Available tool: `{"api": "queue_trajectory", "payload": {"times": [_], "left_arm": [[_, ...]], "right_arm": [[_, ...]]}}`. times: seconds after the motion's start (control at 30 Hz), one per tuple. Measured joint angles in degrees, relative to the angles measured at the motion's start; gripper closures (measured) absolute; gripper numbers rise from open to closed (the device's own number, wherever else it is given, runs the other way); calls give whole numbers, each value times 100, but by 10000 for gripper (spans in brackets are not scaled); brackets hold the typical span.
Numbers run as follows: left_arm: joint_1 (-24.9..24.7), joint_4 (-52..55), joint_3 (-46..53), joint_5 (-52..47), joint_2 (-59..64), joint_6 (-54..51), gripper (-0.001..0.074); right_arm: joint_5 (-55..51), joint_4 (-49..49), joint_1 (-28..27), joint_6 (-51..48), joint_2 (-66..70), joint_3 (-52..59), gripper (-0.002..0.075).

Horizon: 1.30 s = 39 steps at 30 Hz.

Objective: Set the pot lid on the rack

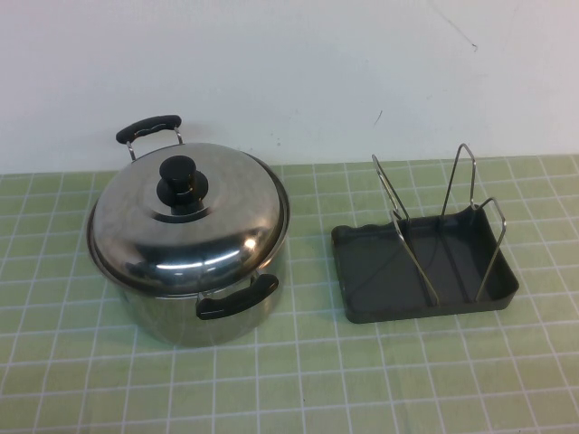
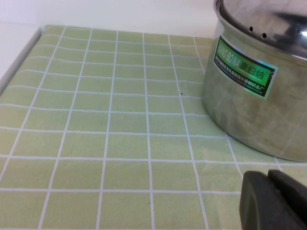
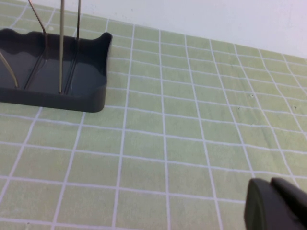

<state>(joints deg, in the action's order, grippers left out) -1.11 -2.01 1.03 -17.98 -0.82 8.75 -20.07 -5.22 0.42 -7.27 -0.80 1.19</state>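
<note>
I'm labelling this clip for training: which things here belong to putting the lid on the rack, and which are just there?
Part of the job:
- round shiny steel pot lid with black knob, closed on the pot
- dark grey plastic rack with silver wire loops, nothing in it
- left gripper, low beside the pot
- right gripper, low near the rack

Just there:
- deep steel pot with black handles
- green tiled mat

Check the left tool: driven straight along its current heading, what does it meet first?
Probably the pot, ahead and to one side of the left tool; dead ahead may be only the green mat. Depth is unclear.
</note>
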Motion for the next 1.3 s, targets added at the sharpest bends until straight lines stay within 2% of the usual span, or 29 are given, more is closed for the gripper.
{"api": "queue_trajectory", "payload": {"times": [0.87, 0.97, 1.3], "left_arm": [[0, 0, 0, 191, 0, -35, 737], [0, 0, 11, 691, 0, -35, 737], [0, 0, 11, 3324, 0, -35, 737]], "right_arm": [[151, -31, 0, 0, 0, 30, 727], [640, -40, 0, 0, 0, 49, 727], [3718, -44, 0, 0, 0, 49, 727]]}}
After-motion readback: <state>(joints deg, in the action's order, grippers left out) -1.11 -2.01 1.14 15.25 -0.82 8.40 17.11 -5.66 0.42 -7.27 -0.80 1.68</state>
